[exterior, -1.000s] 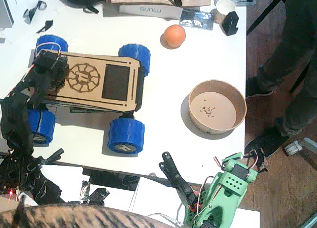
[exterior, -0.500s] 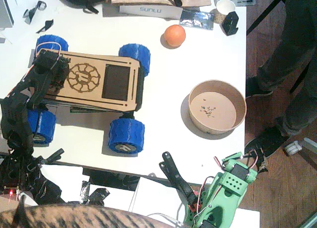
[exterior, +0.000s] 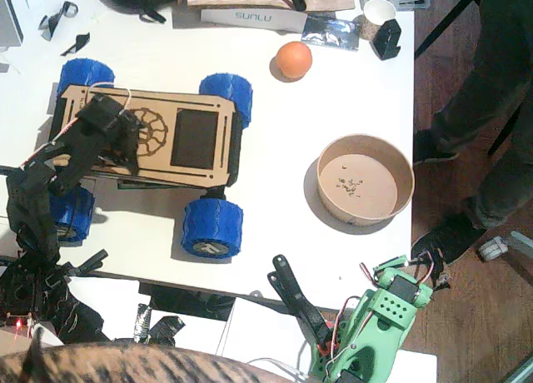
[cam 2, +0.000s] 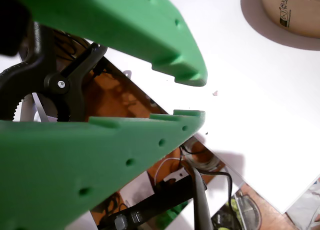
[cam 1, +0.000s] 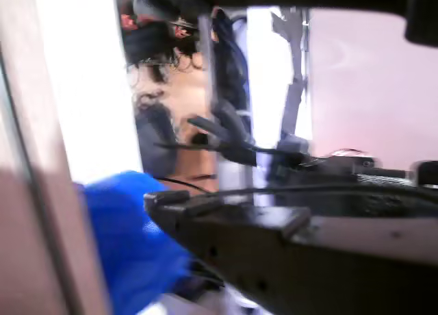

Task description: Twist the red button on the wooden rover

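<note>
Two arms share the white surface (exterior: 333,108). Near its left edge stands the rover (exterior: 179,137); the black left hand (exterior: 112,125) sits over its deck, jaw state unclear, hiding the red button. At the near edge, the green right hand (cam 2: 192,97) hangs parted, empty.

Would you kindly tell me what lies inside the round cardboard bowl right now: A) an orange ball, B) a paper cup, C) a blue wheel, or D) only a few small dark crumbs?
D: the bowl holds only scattered dark specks; the orange ball sits apart on the table.
</note>
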Robot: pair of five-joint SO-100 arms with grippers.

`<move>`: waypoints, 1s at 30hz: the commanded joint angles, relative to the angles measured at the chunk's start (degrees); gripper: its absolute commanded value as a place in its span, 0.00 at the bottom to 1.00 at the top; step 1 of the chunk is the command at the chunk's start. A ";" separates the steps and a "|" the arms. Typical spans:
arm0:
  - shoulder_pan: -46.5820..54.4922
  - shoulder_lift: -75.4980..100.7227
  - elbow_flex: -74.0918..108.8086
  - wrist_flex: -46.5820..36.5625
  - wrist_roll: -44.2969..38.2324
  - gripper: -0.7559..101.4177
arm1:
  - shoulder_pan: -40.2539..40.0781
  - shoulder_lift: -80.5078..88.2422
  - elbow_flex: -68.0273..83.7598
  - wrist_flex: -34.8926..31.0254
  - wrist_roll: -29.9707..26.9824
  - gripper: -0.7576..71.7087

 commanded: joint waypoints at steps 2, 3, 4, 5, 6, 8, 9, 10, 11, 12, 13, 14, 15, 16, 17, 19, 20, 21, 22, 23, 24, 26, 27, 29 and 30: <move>0.26 5.19 -2.29 3.08 0.62 0.33 | 0.09 0.09 -0.26 0.35 -0.53 0.04; 0.26 5.71 -2.29 3.69 0.62 0.33 | 0.09 0.09 -0.26 0.35 -0.53 0.04; 0.26 6.59 -2.29 4.31 0.62 0.31 | 0.09 0.09 -0.26 0.35 -0.53 0.04; 0.26 7.65 -2.29 5.19 0.62 0.29 | 0.09 0.09 -0.26 0.35 -0.53 0.04; 0.35 9.14 -2.29 6.24 0.62 0.26 | 0.09 0.09 -0.26 0.35 -0.53 0.04; 0.09 13.01 -2.20 8.61 0.53 0.20 | 0.09 0.09 -0.26 0.35 -0.53 0.04; -0.26 15.29 -2.20 10.20 0.53 0.19 | 0.09 0.09 -0.26 0.35 -0.53 0.04; -0.44 18.02 -1.67 11.25 0.18 0.17 | 0.09 0.09 -0.26 0.35 -0.53 0.04; -0.53 20.65 -1.58 12.66 -0.79 0.15 | 0.09 0.09 -0.26 0.35 -0.53 0.04; -0.62 23.47 -1.58 13.89 -2.46 0.14 | 0.09 0.09 -0.26 0.35 -0.53 0.04; -1.05 26.19 -1.58 14.41 -4.92 0.14 | 0.09 0.09 -0.26 0.35 -0.53 0.04; -1.85 28.39 -1.58 14.59 -7.82 0.14 | 0.09 0.09 -0.26 0.35 -0.53 0.04; -2.72 29.88 -1.58 14.59 -10.99 0.14 | 0.09 0.09 -0.26 0.35 -0.53 0.04; -3.52 30.67 -1.58 14.24 -14.33 0.12 | 0.09 0.09 -0.26 0.35 -0.53 0.04; -4.39 31.38 -1.58 14.06 -17.49 0.10 | 0.09 0.09 -0.26 0.35 -0.53 0.04; -6.68 32.26 -1.49 14.06 -23.82 0.06 | 0.09 0.09 -0.26 0.35 -0.53 0.04; -7.82 32.61 -1.49 14.77 -27.16 0.04 | 0.09 0.09 -0.26 0.35 -0.53 0.04; -8.88 32.96 -1.49 15.64 -30.67 0.02 | 0.09 0.09 -0.26 0.35 -0.53 0.04; -10.02 33.66 -1.41 16.88 -34.28 0.01 | 0.09 0.09 -0.26 0.35 -0.53 0.04; -11.34 34.54 -1.41 17.67 -37.88 0.01 | 0.09 0.09 -0.26 0.35 -0.53 0.04; -12.83 35.68 -1.41 17.93 -41.48 0.01 | 0.09 0.09 -0.26 0.35 -0.53 0.04; -16.08 38.50 -1.41 18.19 -47.99 0.01 | 0.09 0.09 -0.26 0.35 -0.53 0.04; -17.58 39.81 -1.41 18.19 -51.06 0.01 | 0.09 0.09 -0.26 0.35 -0.53 0.04; -21.09 41.04 -1.32 18.11 -57.22 0.01 | 0.09 0.09 -0.26 0.35 -0.53 0.04; -23.20 41.48 -1.32 18.28 -60.12 0.01 | 0.09 0.09 -0.26 0.35 -0.53 0.04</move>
